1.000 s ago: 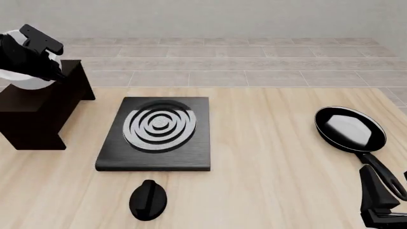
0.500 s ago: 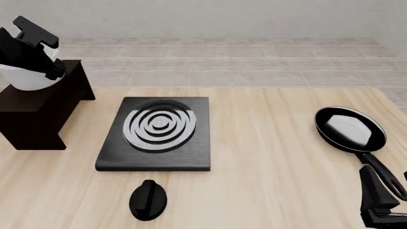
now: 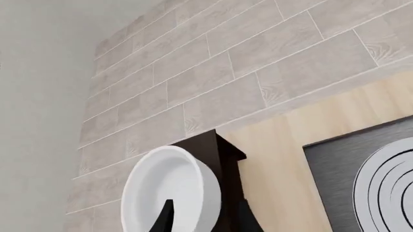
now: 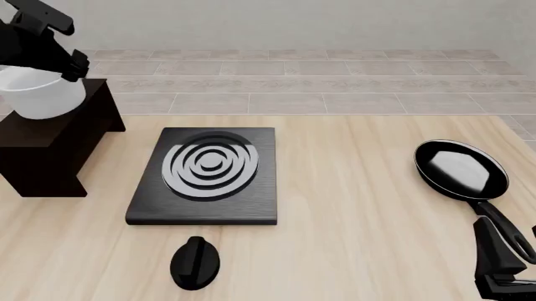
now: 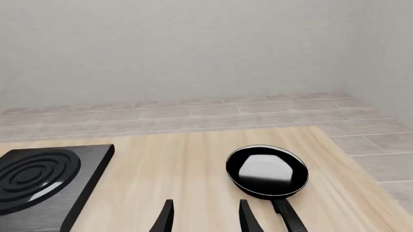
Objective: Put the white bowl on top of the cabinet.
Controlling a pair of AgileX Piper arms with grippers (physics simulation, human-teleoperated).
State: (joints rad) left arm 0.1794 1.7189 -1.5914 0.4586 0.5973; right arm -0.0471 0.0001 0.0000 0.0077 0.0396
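Observation:
The white bowl (image 4: 40, 97) stands upright on the flat top of the dark cabinet (image 4: 50, 147) at the table's far left. My left gripper (image 4: 69, 64) hangs just above the bowl's rim, apart from it and open. In the left wrist view the bowl (image 3: 171, 193) rests on the cabinet (image 3: 226, 159), with the left gripper (image 3: 205, 220) spread over it; one dark finger (image 3: 166, 217) crosses the bowl's face. My right gripper (image 4: 503, 269) waits low at the front right, open and holding nothing. In its own view the right gripper (image 5: 206, 217) points toward the pan.
A black stove plate (image 4: 205, 179) with silver rings lies mid-table, also seen as the stove plate (image 5: 45, 179). A black knob (image 4: 194, 262) sits in front of it. A black frying pan (image 4: 460, 168) lies at the right, its handle reaching toward my right gripper.
The left gripper has let go of the bowl and risen above it. The bowl, tilted in the grip before, now stands level on the cabinet. The right arm is still.

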